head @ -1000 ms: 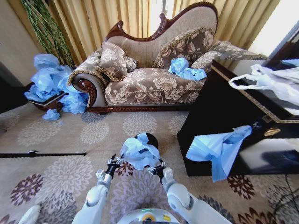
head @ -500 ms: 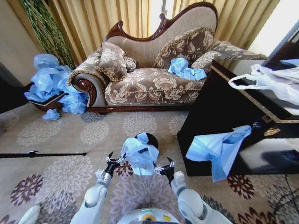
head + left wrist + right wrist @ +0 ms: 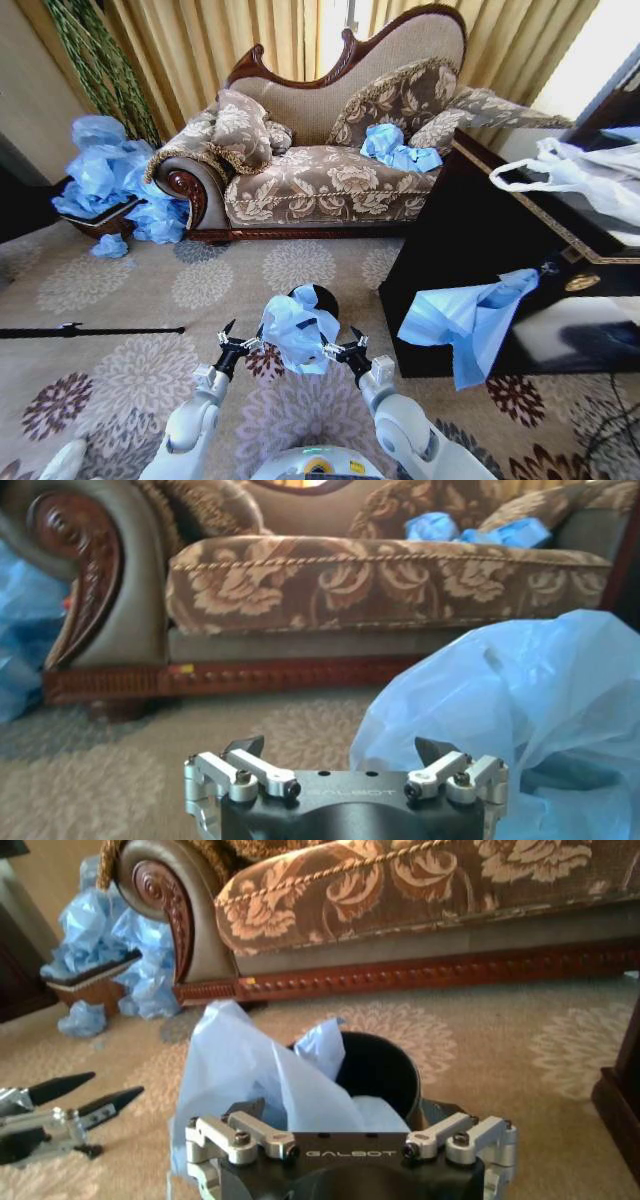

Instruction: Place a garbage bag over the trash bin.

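Head view: thin light blue garbage bag (image 3: 297,335) is draping over small glossy black trash bin (image 3: 310,297), half-fitted; left end effector (image 3: 234,346) and right end effector (image 3: 345,352) are hovering wide, empty; spreading the rim likely follows.

The garbage bag (image 3: 298,333) was thin, crinkly plastic; the trash bin (image 3: 378,1069) glossy black; the sofa (image 3: 330,180) woven brocade cloth over polished carved wood.

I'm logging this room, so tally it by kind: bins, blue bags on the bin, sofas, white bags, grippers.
Bin: 1
Blue bag on the bin: 1
Sofa: 1
White bag: 1
Grippers: 2, left gripper and right gripper
Total: 6
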Controlling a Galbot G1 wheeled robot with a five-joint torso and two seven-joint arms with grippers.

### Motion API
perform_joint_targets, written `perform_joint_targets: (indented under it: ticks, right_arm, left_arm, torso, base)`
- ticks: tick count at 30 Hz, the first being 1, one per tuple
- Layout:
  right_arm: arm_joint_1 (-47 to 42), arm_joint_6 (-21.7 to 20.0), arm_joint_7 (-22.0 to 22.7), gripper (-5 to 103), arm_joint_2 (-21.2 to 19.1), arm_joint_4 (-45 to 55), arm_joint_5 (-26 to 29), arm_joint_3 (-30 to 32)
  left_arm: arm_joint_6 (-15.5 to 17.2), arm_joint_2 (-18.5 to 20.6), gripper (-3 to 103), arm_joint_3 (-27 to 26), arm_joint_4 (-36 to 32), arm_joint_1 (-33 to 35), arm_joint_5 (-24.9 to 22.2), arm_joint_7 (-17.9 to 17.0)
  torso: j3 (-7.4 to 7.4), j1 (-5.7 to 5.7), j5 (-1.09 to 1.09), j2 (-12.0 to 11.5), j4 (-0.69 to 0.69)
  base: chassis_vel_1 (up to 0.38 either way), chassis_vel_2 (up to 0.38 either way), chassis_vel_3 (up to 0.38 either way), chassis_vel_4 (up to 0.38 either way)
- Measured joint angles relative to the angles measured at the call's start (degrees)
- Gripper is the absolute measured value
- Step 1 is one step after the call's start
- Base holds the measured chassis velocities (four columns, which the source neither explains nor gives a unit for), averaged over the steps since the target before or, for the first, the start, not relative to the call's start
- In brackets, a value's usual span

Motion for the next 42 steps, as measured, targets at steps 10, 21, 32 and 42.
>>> perform_joint_targets:
  ticks: [10,21,32,42]
  right_arm:
    - [2.63,0.02,0.89,100,3.09,-3.84,3.36,1.36]
    - [3.06,0.06,0.68,100,8.02,-5.92,2.04,0.76]
    - [5.64,0.58,-0.48,86,9.03,-10.30,0.33,1.80]
    - [5.38,1.19,-2.05,54,8.55,-11.61,-1.48,2.65]
  left_arm:
    - [-1.25,3.39,100,2.93,3.58,-5.53,4.81,7.14]
    - [-2.92,8.14,100,3.43,9.16,-8.15,6.23,11.35]
    - [-2.58,7.89,100,6.79,15.31,-15.27,5.52,10.77]
    - [-3.07,7.87,76,7.25,16.95,-16.63,4.07,10.87]
  torso:
    - [0.01,0.00,-0.01,0.00,-0.01]
    - [0.01,0.00,0.00,0.00,0.00]
    - [0.01,0.01,0.01,0.00,-0.01]
    - [0.00,0.00,0.01,0.01,0.00]
  base:
    - [0.000,0.000,0.000,0.000]
    - [0.000,0.000,0.000,0.000]
    - [0.000,0.000,0.000,0.000]
    - [0.000,0.000,0.000,0.000]
